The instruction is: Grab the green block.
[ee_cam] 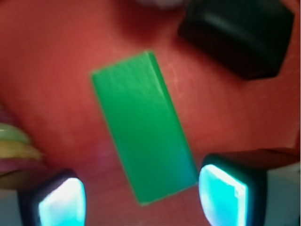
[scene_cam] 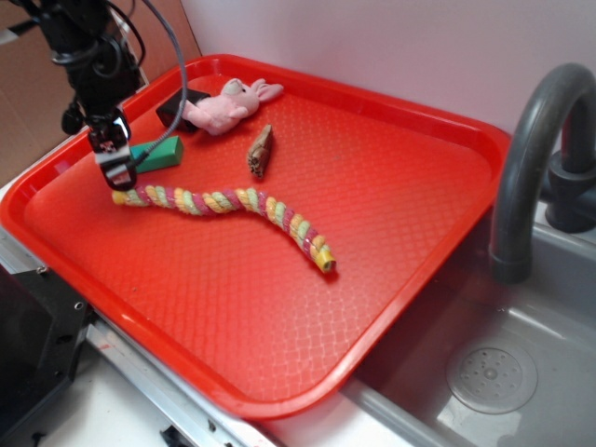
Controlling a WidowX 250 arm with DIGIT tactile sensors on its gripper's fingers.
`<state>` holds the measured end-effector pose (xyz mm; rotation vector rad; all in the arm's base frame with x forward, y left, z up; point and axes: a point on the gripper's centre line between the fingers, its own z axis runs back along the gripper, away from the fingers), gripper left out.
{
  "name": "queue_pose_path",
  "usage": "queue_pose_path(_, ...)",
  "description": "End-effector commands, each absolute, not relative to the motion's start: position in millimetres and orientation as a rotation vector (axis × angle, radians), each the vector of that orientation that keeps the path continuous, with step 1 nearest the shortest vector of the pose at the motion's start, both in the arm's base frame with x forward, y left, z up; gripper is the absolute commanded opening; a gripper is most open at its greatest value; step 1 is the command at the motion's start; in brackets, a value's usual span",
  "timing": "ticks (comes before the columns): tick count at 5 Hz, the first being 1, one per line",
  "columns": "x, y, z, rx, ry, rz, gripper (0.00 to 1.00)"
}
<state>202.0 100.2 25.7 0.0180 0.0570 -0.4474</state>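
So the pincer (scene_cam: 114,158) hung spread wide, nothing in it, right over the green block (scene_cam: 158,154) at the far left of the red tray (scene_cam: 419,233). From the wrist view the block (ee_cam: 143,129) lay slanted, its near end sitting between the two fingertips (ee_cam: 61,202). My worry: with that tilt, closing could clip a corner and spin or squirt it sideways. Also the striped rope (scene_cam: 223,203) lay just beside on the near side and the black block (ee_cam: 240,35) close behind, so a sloppy descent might snag either one.
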Motion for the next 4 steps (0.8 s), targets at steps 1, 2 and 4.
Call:
queue_pose_path(1, 218.5, 100.1, 8.2, 0.055, 0.093, -0.448, 1.00)
queue_pose_path(2, 220.9, 93.8, -0.8, 0.025, 0.105, -0.488, 0.00)
queue_pose_path(4, 218.0, 81.1, 2.3, 0.025, 0.111, -0.510, 0.00)
